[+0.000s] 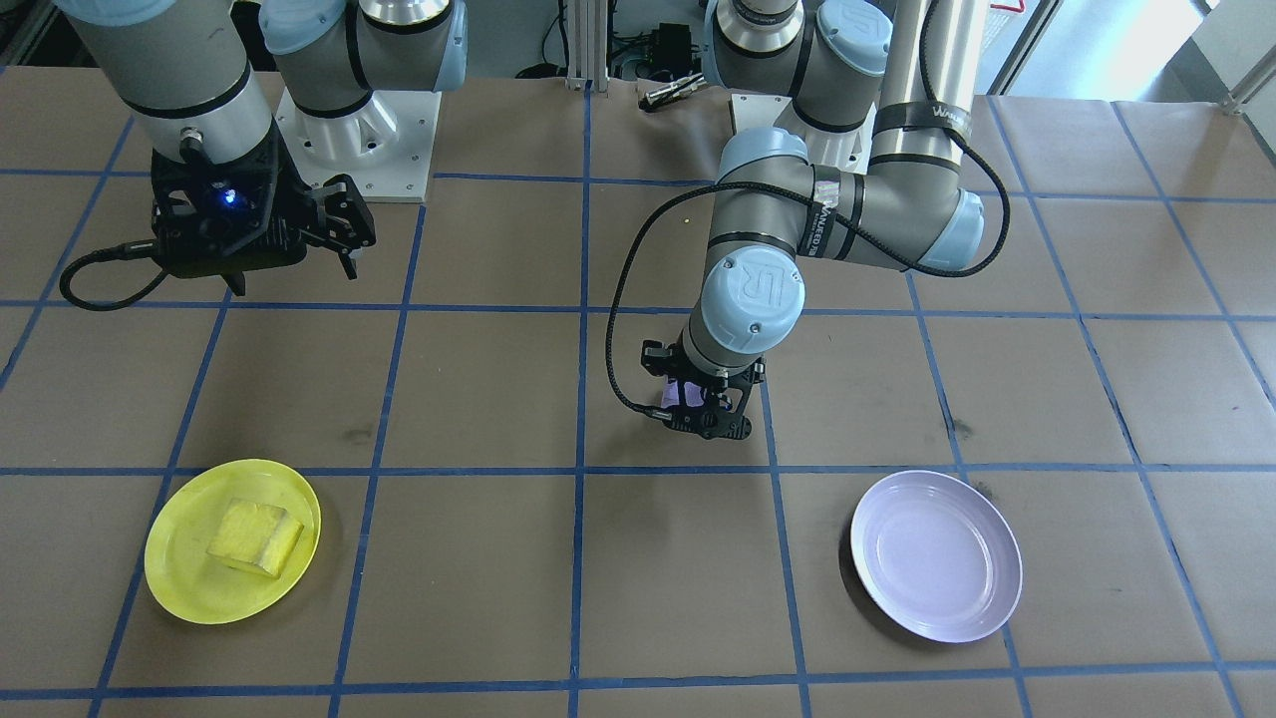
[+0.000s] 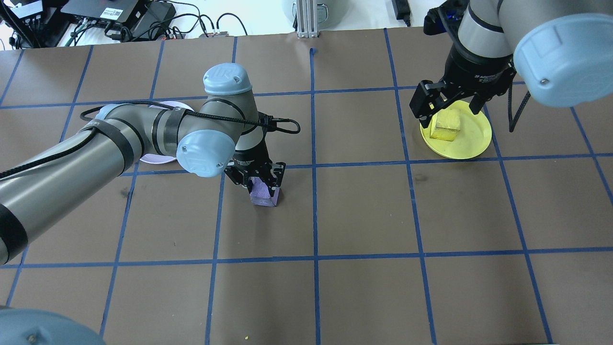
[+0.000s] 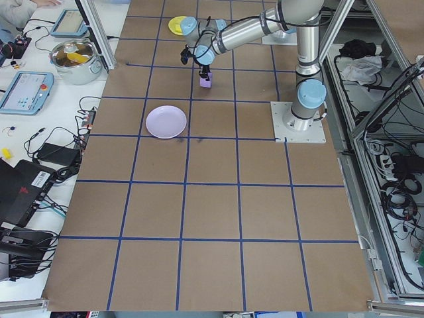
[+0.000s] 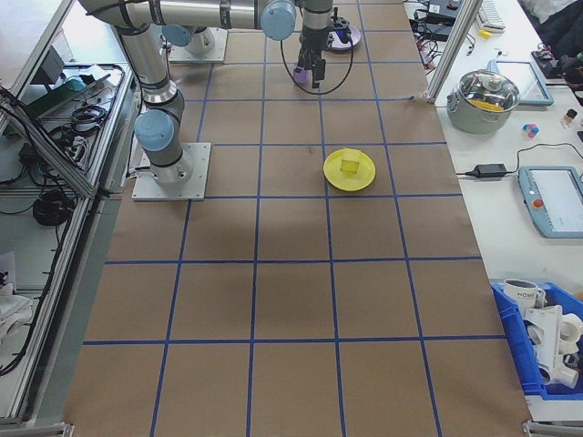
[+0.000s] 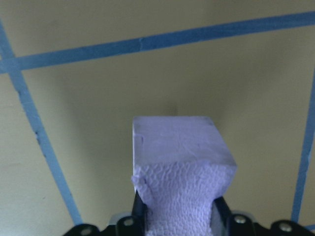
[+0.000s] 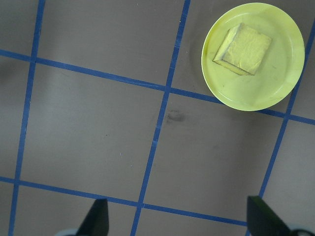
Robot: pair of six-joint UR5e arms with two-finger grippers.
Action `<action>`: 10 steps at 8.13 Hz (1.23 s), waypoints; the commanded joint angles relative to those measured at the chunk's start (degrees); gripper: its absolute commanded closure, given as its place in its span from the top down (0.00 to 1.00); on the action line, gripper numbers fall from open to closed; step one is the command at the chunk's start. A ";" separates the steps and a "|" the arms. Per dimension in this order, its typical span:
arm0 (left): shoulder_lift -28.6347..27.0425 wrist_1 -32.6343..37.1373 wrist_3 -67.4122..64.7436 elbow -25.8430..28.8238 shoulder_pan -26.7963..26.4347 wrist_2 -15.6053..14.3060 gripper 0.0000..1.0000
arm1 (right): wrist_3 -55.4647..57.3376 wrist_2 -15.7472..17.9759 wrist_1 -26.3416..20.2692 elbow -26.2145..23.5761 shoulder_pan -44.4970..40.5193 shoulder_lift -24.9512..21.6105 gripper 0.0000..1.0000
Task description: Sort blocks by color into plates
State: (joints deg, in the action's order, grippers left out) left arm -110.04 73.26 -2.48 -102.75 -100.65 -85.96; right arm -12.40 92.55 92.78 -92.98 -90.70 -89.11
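The lavender block (image 2: 263,190) is pinched between the fingers of my left gripper (image 2: 255,179), which is shut on it near the table's middle; the left wrist view shows the lavender block (image 5: 181,164) close up, held just over the brown paper. Some way off lies the lavender plate (image 1: 935,554), with nothing in it. Inside the yellow plate (image 1: 189,588) rests the yellow block (image 1: 255,538). My right gripper (image 1: 324,221) hangs high above the table, open and holding nothing. Looking down, the right wrist view takes in the yellow plate (image 6: 275,88) and the yellow block (image 6: 242,48).
Brown paper with a blue tape grid (image 1: 578,469) covers the table. Both arm bases (image 1: 359,130) stand at the robot's edge. Off the table, beside its ends, are a metal pot (image 4: 490,96), tablets and cables.
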 commanded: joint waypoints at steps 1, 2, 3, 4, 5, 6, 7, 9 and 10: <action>2.63 12.29 3.94 8.65 3.69 -5.16 0.00 | 2.36 0.34 -0.23 -0.45 0.00 -0.09 1.00; 1.68 17.74 7.72 15.58 6.67 -5.27 0.00 | 4.12 0.69 -0.49 -0.71 0.00 -0.18 1.00; 0.54 20.67 11.67 22.00 9.74 -5.19 0.01 | 4.14 0.70 -0.58 -0.63 -0.09 -0.44 1.00; -1.13 20.70 15.10 25.90 12.39 -5.27 0.01 | 4.05 0.87 -0.58 -0.63 0.00 -0.36 1.00; -3.23 20.52 17.66 28.28 15.98 -7.28 0.01 | 3.27 0.87 -0.06 -0.54 0.09 -0.45 1.00; -4.65 19.91 18.99 28.74 19.84 -8.69 0.01 | 3.35 0.79 0.38 -0.63 0.09 -0.45 1.00; -6.14 17.56 19.35 28.83 22.84 -8.61 0.01 | 3.35 0.70 0.38 -0.63 0.09 -0.36 1.00; -10.00 14.91 19.09 29.01 24.19 -8.35 0.02 | 3.43 0.79 0.12 -0.63 0.09 -0.45 1.00; -11.07 14.72 18.74 29.01 24.19 -8.18 0.02 | 3.17 0.79 0.12 -0.63 0.09 -0.36 1.00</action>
State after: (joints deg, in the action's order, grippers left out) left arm -118.33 89.49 16.60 -73.86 -77.29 -94.29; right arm -8.99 93.33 92.97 -93.60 -90.62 -89.51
